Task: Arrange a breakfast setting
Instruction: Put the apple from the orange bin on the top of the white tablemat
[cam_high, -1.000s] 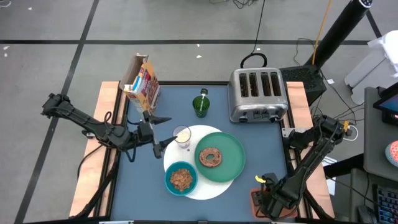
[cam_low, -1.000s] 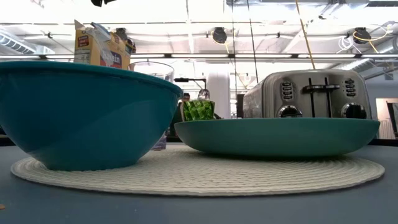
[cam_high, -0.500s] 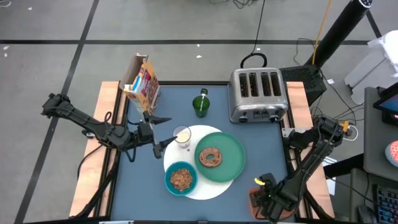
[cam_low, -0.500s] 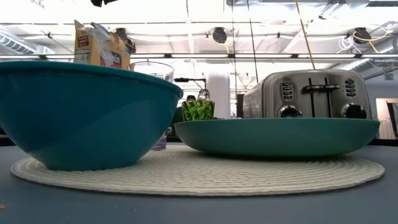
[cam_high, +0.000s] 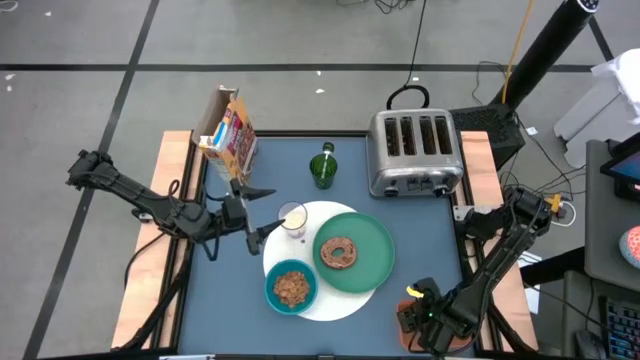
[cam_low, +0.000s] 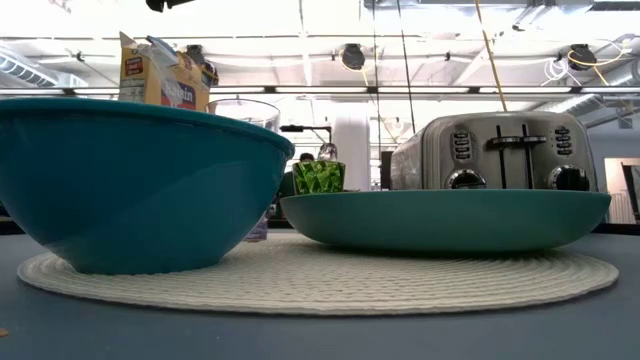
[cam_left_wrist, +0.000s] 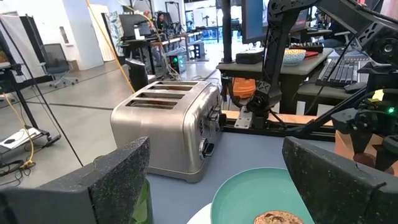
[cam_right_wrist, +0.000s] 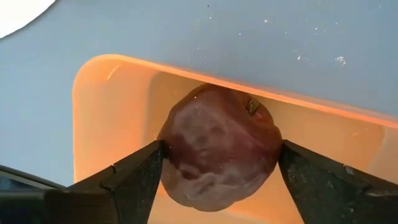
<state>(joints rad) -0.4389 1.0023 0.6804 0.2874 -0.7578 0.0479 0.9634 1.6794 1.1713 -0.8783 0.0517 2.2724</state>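
A large white round disc (cam_high: 345, 300) lies mid-table. On it rest a green plate (cam_high: 375, 265) with a brown bagel (cam_high: 338, 251), a teal bowl (cam_high: 292, 287) with brown cereal, and a small milk glass (cam_high: 292, 218). My left gripper (cam_high: 268, 211) is open, level, just left of the glass, touching nothing. My right gripper (cam_high: 420, 318) is at the near right corner over an orange bin (cam_right_wrist: 112, 106), shut on a dark-red fruit (cam_right_wrist: 217, 146). The spoon is out of view. My right gripper pinches the dark-red fruit between its two fingers, one on each opposite side (cam_right_wrist: 166, 152), at its widest part. The fingers (cam_right_wrist: 134, 174) come from above, pointing down into the orange bin. The stem end faces up toward the wrist. Whether the fruit is clear of the bin's floor, I cannot tell.
A steel toaster (cam_high: 415, 150) stands at the far right, a green bottle (cam_high: 323, 167) far centre, a cereal box (cam_high: 228, 135) at the far left corner. Bare blue table lies left of the disc and along the near edge.
My right gripper has shifted a little toward the table's left edge over the orange bin. My left arm has kept still.
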